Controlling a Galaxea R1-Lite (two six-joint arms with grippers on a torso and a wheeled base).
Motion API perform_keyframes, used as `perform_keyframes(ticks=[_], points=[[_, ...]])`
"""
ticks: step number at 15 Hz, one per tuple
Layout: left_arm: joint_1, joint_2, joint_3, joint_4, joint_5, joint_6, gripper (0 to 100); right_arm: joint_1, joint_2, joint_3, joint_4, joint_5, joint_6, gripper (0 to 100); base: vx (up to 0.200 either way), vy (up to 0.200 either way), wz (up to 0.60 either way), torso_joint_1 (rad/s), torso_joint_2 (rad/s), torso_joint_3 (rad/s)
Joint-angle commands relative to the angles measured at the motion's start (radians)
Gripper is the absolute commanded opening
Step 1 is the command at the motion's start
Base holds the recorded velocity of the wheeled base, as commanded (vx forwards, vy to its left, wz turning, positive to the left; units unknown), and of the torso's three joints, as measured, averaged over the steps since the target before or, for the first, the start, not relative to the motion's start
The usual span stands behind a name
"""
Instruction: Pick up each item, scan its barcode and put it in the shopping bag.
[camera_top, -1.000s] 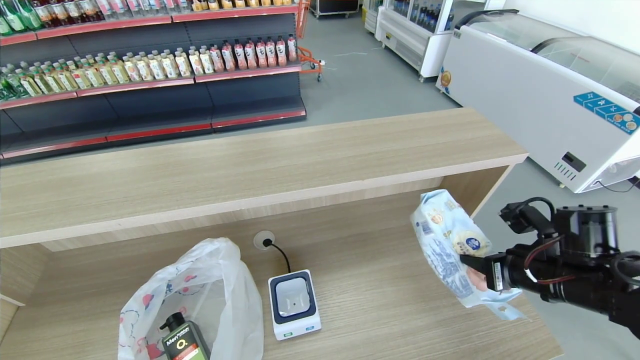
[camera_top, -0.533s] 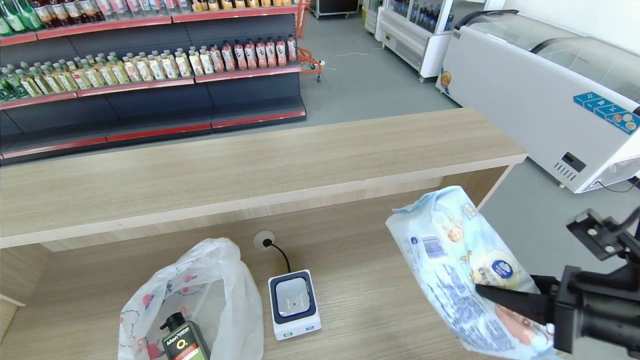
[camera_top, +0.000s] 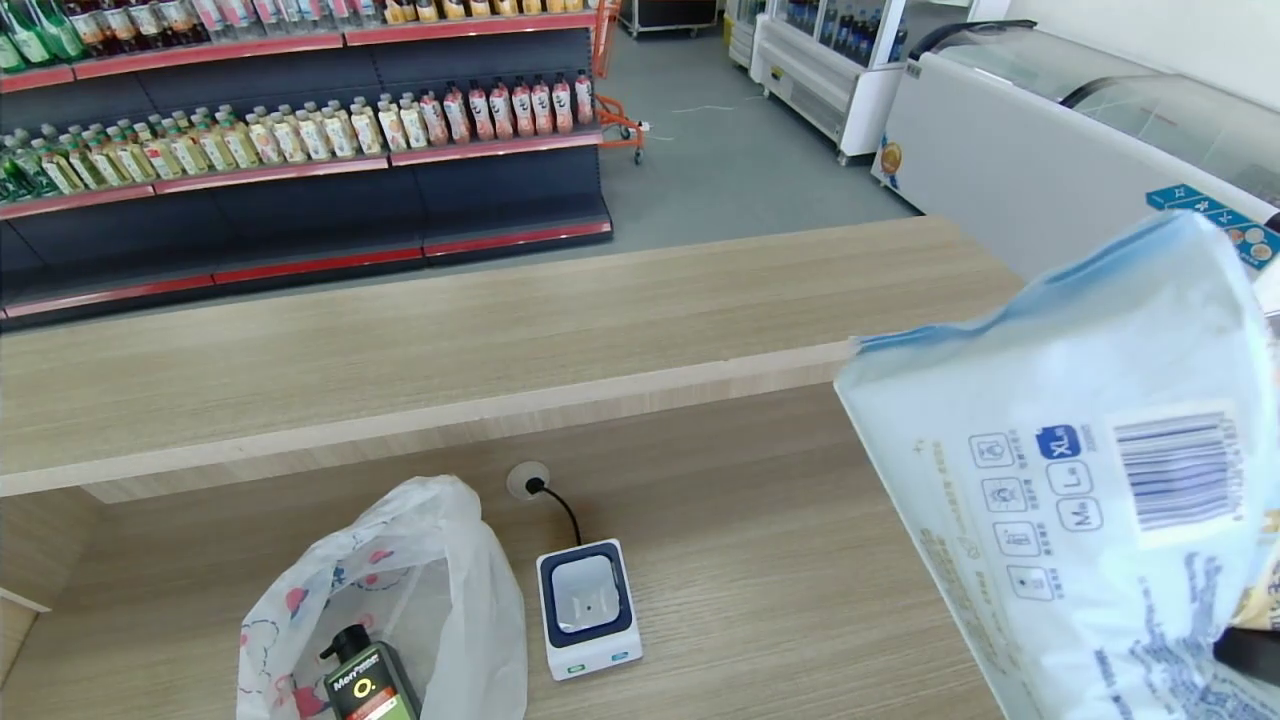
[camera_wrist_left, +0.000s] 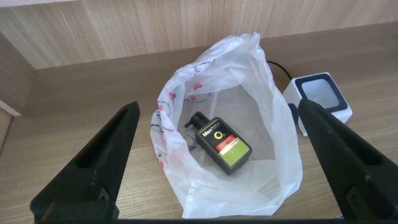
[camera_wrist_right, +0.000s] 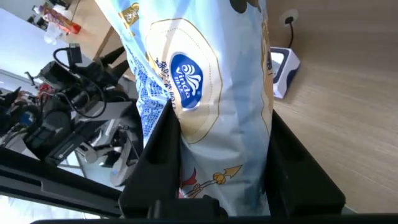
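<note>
A large light-blue soft pack (camera_top: 1060, 560) hangs high over the right end of the lower counter, close to the head camera, its barcode (camera_top: 1176, 470) facing that camera. My right gripper (camera_wrist_right: 222, 115) is shut on the pack (camera_wrist_right: 211, 74), one finger on each side. The white scanner (camera_top: 588, 608) sits on the lower counter, to the left of the pack and below it. The shopping bag (camera_top: 450, 560) stands open left of the scanner with a dark green-labelled bottle (camera_wrist_left: 221, 144) lying inside. My left gripper (camera_wrist_left: 217, 109) hovers open above the bag (camera_wrist_left: 273, 168), holding nothing.
A raised wooden counter ledge (camera_top: 500, 330) runs behind the lower counter (camera_top: 760, 580). The scanner's black cable (camera_top: 562, 512) leads to a round port. Drink shelves (camera_top: 300, 130) and chest freezers (camera_top: 1050, 150) stand beyond.
My right arm has lifted the pack up towards the head camera and turned it. The barcode now faces the camera, and the pack hides the arm.
</note>
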Motion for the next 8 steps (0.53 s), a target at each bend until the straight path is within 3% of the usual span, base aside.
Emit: perform_keyframes(ticks=[1,5,8], points=[[0.001,0.000,0.000,0.000,0.000,0.000,100,0.031,-0.029,-0.021,0.000,-0.017,0.002,0,0.000,0.000,0.00,0.000,0.00,0.000],[-0.001,0.000,0.000,0.000,0.000,0.000,100,0.046,-0.011,-0.026,-0.002,-0.108,0.002,0,0.000,0.000,0.00,0.000,0.00,0.000],[0.001,0.000,0.000,0.000,0.000,0.000,100,0.147,-0.009,0.023,-0.081,-0.099,0.089,0,0.000,0.000,0.00,0.000,0.00,0.000]])
